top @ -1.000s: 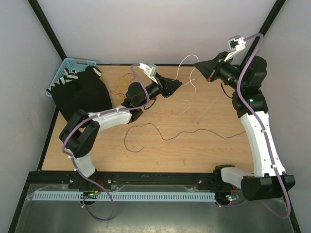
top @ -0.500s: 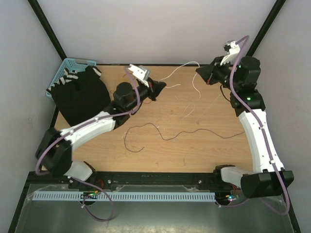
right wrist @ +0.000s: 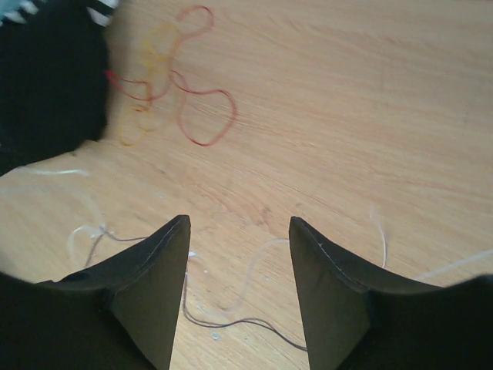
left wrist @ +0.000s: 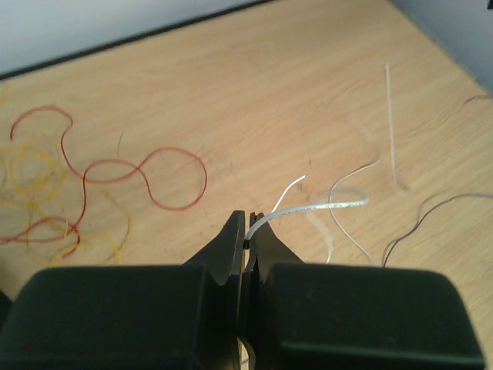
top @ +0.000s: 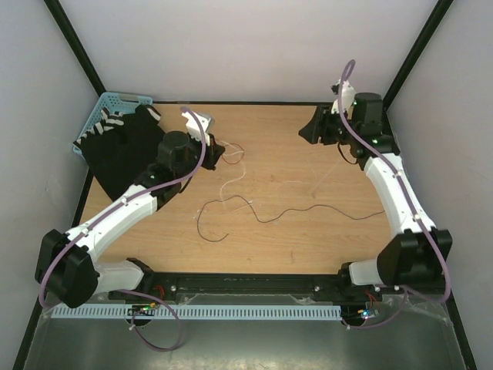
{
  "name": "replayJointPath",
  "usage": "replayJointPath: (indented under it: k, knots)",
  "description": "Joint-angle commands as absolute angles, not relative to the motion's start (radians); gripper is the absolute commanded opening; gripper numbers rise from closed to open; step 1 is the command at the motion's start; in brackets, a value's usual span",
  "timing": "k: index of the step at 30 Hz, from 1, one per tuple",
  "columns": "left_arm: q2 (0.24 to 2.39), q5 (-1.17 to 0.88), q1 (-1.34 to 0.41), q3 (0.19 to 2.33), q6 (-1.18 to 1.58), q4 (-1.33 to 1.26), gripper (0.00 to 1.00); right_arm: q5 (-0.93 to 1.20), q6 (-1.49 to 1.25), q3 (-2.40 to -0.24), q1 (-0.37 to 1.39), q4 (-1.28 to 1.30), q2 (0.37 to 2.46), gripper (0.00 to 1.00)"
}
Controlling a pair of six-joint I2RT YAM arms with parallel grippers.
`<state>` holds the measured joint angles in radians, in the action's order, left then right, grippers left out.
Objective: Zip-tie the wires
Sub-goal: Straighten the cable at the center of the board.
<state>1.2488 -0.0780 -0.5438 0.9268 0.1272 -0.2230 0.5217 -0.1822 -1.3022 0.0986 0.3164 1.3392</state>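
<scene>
Left gripper (left wrist: 248,231) on wire (left wrist: 308,210); cloth-filled basket (top: 123,98)

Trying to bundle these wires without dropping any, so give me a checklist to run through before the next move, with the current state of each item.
1. Left gripper holds the whitish wire: ok, jaws shut on it.
2. Right gripper free to take a strand: ok, open and empty.
3. Dark brown wire gathered: not ok, it lies loose across the table, apart from both grippers.
4. Red wire gathered: not ok, curled on the table among the yellow wire.
5. Zip tie located: cannot tell; a pale strip might be one.
</scene>
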Motion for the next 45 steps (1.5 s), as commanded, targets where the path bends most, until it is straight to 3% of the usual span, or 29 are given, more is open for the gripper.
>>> replayJointPath:
  k: [1,8,14,26,29,38,45]
  knots:
    - [1.229,-0.083,-0.535,0.915,0.111,-0.157,0.00,0.359,-0.176,-1.277,0.104,0.326,1.450,0.65]
    - [1.226,-0.080,-0.533,0.911,0.116,-0.148,0.00,0.135,-0.150,-1.262,0.141,0.300,1.621,0.67]
    - [1.227,-0.084,-0.533,0.915,0.120,-0.143,0.00,-0.025,-0.108,-1.212,0.141,0.328,1.641,0.77]
    - [1.226,-0.078,-0.531,0.910,0.109,-0.132,0.00,0.001,-0.089,-1.044,0.141,0.354,1.671,0.77]
    - [1.223,-0.076,-0.531,0.910,0.104,-0.124,0.00,0.021,-0.094,-1.021,0.141,0.334,1.674,0.67]
    - [1.193,-0.079,-0.521,0.913,0.115,-0.098,0.00,-0.022,-0.101,-1.081,0.141,0.306,1.623,0.01]
    - [1.114,-0.067,-0.500,0.965,0.149,0.124,0.00,-0.143,-0.082,-1.268,0.053,0.331,1.487,0.00]
